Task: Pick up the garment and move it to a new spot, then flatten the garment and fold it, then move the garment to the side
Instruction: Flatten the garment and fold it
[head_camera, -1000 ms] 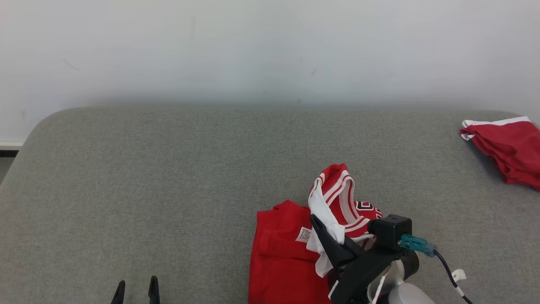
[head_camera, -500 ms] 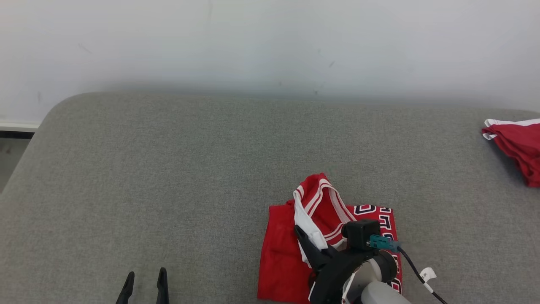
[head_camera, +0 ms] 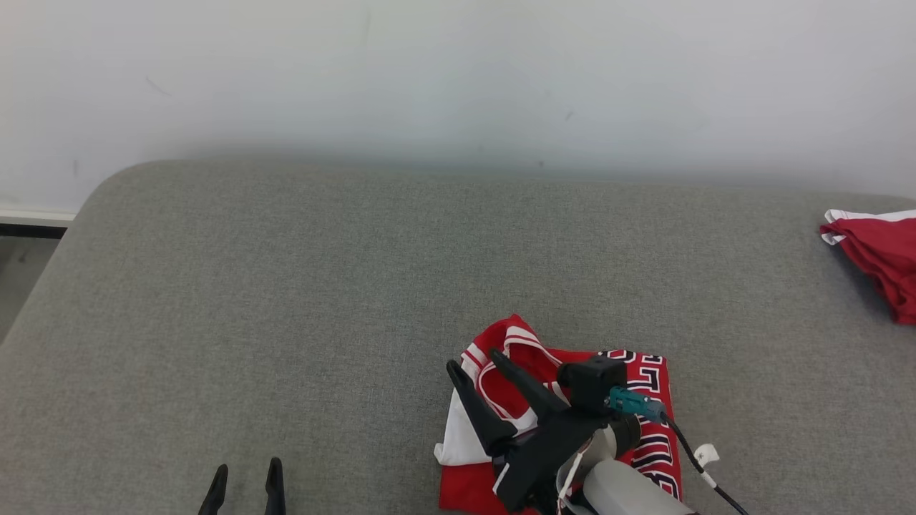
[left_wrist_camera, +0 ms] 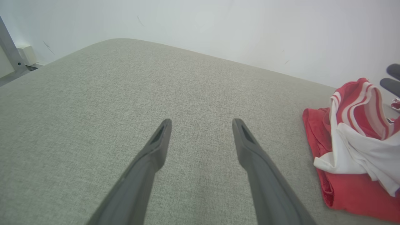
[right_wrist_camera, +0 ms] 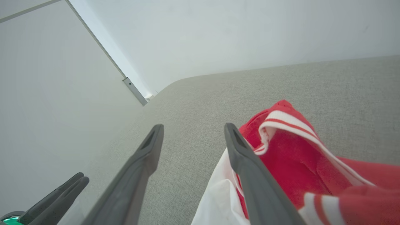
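Currently the grey padded surface (head_camera: 286, 286) spans the work area. The garment (head_camera: 647, 372), a red jersey w/ white-striped trim, lies bunched near its front edge, right of centre. A 2nd red garment (head_camera: 876, 261) sits well apart at the far right. Right gripper (head_camera: 472, 360): jaws wide, nothing held, fingers over the jersey's left edge by the white lining. Left gripper (head_camera: 247, 465): jaws wide, empty, over bare surface. Step in hand is judged to be flattening: raise the right fingers clear to avoid snagging the lining, then take opposite edges w/ both grippers & draw apart. Black-and-white block characters on the jersey's right part are partly hidden, so unreadable.
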You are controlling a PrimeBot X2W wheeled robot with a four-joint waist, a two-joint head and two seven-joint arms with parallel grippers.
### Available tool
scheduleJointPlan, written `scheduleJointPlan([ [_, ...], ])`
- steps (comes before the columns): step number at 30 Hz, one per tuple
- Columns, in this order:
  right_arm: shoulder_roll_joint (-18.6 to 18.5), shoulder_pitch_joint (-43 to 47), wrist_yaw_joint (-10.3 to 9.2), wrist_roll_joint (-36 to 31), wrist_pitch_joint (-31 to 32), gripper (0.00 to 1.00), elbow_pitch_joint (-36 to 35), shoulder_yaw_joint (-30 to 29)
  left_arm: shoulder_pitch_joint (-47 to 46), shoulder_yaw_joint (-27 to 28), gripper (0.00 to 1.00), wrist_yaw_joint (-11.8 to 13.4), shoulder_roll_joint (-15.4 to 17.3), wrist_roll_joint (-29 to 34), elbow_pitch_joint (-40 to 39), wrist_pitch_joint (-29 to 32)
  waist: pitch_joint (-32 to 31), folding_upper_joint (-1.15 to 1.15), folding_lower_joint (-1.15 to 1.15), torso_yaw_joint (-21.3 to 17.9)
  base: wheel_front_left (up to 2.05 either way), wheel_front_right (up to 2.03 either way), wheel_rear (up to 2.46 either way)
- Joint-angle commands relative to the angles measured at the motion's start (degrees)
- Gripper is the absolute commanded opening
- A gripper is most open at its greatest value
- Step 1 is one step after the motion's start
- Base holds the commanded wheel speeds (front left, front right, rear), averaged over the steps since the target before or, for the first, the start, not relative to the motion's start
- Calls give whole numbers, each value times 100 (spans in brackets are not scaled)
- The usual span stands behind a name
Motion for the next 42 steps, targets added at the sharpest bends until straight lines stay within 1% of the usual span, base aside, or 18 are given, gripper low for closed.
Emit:
scheduleJointPlan([
  [1, -73, -91, -13, 56, -126, 100, -186, 5, 82, 12, 100, 6, -6, -23, 6, -10, -43, 0, 0, -32, 0, 0, 0],
  [5, -366, -99, -13, 38, -271, 100, -689, -176, 122, 35, 100, 6, -6, -13, -25, -10, -84, 0, 0, -79, 0, 0, 0],
  [7, -550, -15, -13, -46, -307, 100, -938, -365, 155, 55, 100, 6, -6, 8, -37, -10, -103, 0, 0, -105, 0, 0, 0],
  [10, -847, 236, -13, -189, -340, 100, -1221, -798, 201, 96, 100, 7, -6, 49, -58, -10, -136, 0, 0, -136, 0, 0, 0],
  [11, -847, 236, -13, -189, -340, 100, -1221, -798, 201, 96, 100, 7, -6, 49, -58, -10, -136, 0, 0, -136, 0, 0, 0],
  [16, -1128, 929, -13, -173, -234, 100, -1583, -1550, 256, 179, 100, 8, -5, 95, -94, -10, -185, 0, 0, -170, 0, 0, 0],
  [19, -1210, 1429, -13, -281, -98, 100, -1786, -1844, 329, 241, 100, 8, -6, 96, -117, -10, -197, 0, 0, -195, 0, 0, 0],
  [25, -1043, 2002, -13, -449, 286, 100, -2286, -2127, 370, 314, 100, 7, -6, 95, -147, -10, -168, 0, 0, -246, 0, 0, 0],
  [30, -931, 1961, -13, -688, 653, 100, -2440, -2040, 314, 284, 100, 7, -6, 124, -119, -10, -148, 0, 0, -218, 0, 0, 0],
  [35, -902, 1732, -13, -857, 914, 100, -2250, -1862, 251, 256, 100, 7, -6, 149, -95, -10, -135, 0, 0, -124, 0, 0, 0],
  [40, -924, 1407, -13, -955, 1119, 100, -1687, -1656, 209, 201, 100, 6, -6, 94, -71, -10, -87, 0, 0, 4, 0, 0, 0],
  [41, -922, 1348, -13, -936, 1122, 83, -1600, -1632, 201, 187, 100, 6, -6, 85, -69, -10, -74, 0, 0, 24, 0, 0, 0],
  [42, -929, 1297, -13, -921, 1144, 38, -1519, -1591, 189, 176, 100, 6, -6, 73, -62, -10, -65, 0, 0, 42, 0, 0, 0],
])
